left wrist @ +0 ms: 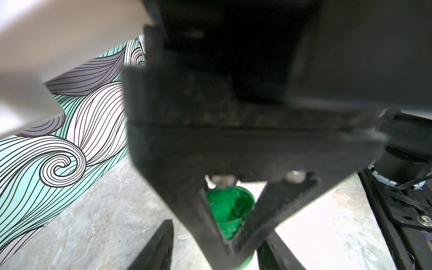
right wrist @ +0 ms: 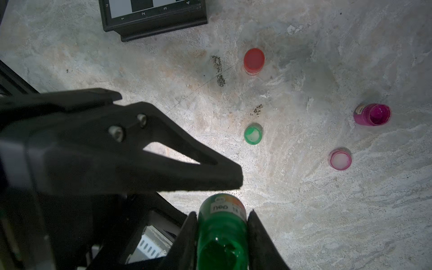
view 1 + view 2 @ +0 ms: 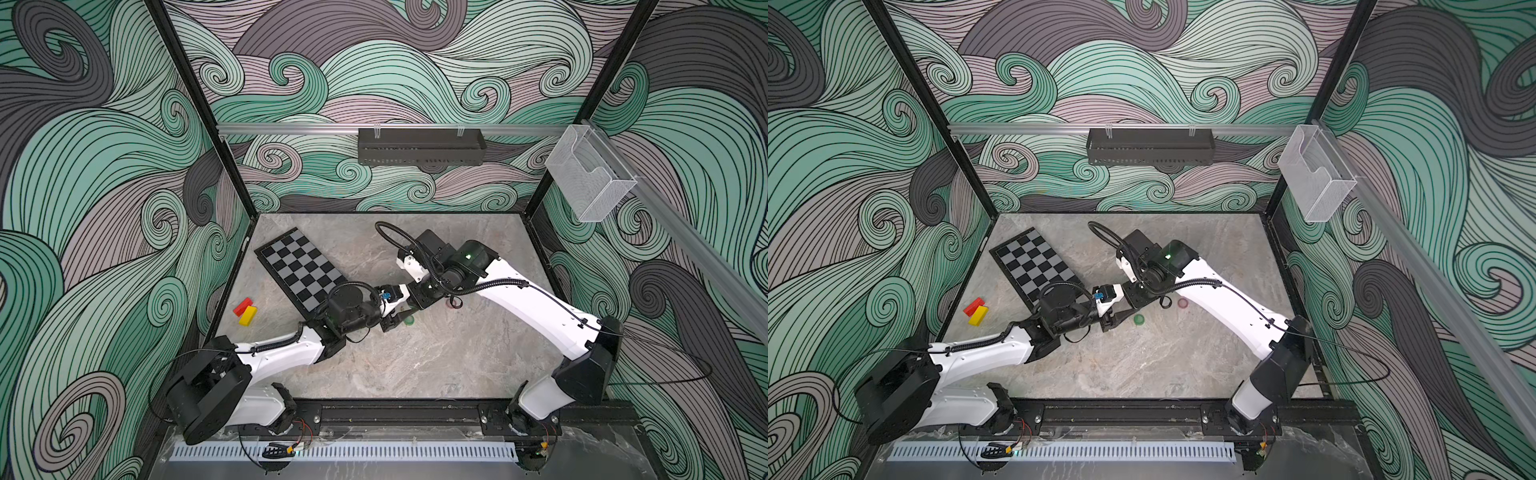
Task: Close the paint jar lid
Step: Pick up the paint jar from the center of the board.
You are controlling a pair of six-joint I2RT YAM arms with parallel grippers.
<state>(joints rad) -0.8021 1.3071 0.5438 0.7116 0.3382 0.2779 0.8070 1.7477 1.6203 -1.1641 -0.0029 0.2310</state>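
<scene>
1. Green paint jar [image 2: 222,233]: uncapped, near the middle of the desk [image 3: 415,365]. We found it pinched at its sides by the right gripper [image 2: 222,213], its open mouth turned toward that wrist's camera and its labelled end pointing away. We could not tell whether it rested on the surface.
2. Green lid [image 3: 1139,319]: off the jar. It lay on the desk near the middle, just beside the two grippers, with its pale inner side up.
3. Right gripper: its fingers were pressed against the green paint jar from both sides.
4. Left gripper [image 1: 216,238]: its fingers were spread, and in the left wrist view they flanked the right gripper's tip and the jar. We saw nothing held between them and could not tell whether they touched the jar.
5. Magenta jar [image 2: 372,114]: open, standing on the desk well apart from the green items.
6. Magenta lid [image 2: 340,159]: inner side up, near the magenta jar but not touching it.
7. Red-capped jar [image 2: 254,60]: closed and upright, standing apart from the others.
8. Chessboard [image 3: 301,270]: flat, toward the far left corner and skewed to the desk edges.
9. Red block [image 3: 242,306] and yellow block [image 3: 248,316]: these lay touching each other by the left edge.
</scene>
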